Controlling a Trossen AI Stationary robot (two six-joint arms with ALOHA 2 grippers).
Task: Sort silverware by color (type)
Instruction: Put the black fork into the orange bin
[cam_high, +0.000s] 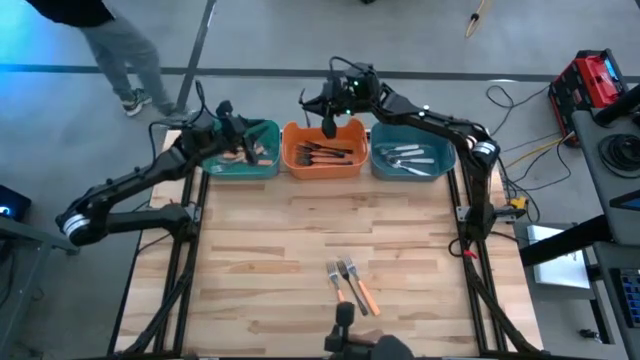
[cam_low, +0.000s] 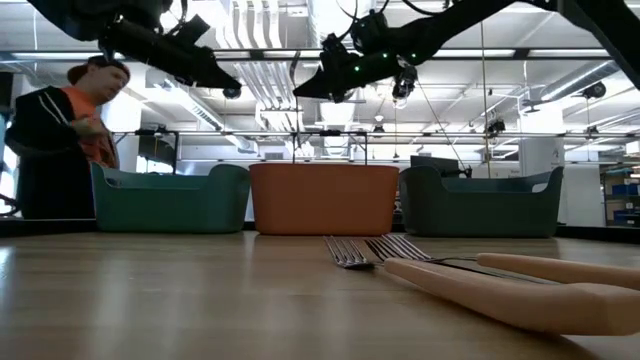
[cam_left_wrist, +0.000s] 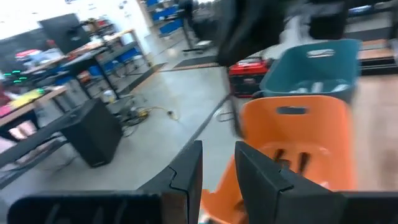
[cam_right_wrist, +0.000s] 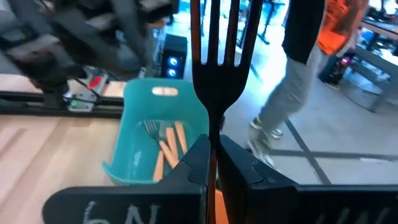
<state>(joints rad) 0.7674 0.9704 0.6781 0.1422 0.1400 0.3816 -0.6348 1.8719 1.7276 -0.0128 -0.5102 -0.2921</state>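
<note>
Right tool (cam_high: 328, 128) pinched a dark fork (cam_right_wrist: 219, 56), handle clamped, tines standing clear of the fingers, long axis upright. Hung directly over the orange bin (cam_high: 322, 165) (middle of three along the far edge), where dark forks already lay. Straight drop, open room between the bin's walls. Left tool (cam_high: 232, 130) hovered over the left teal bin (cam_high: 268, 168), fingers (cam_left_wrist: 186, 177) a little apart, nothing seen between them. Two pale-handled forks (cam_high: 350, 282) waited near the table's (cam_high: 250, 260) near edge.
</note>
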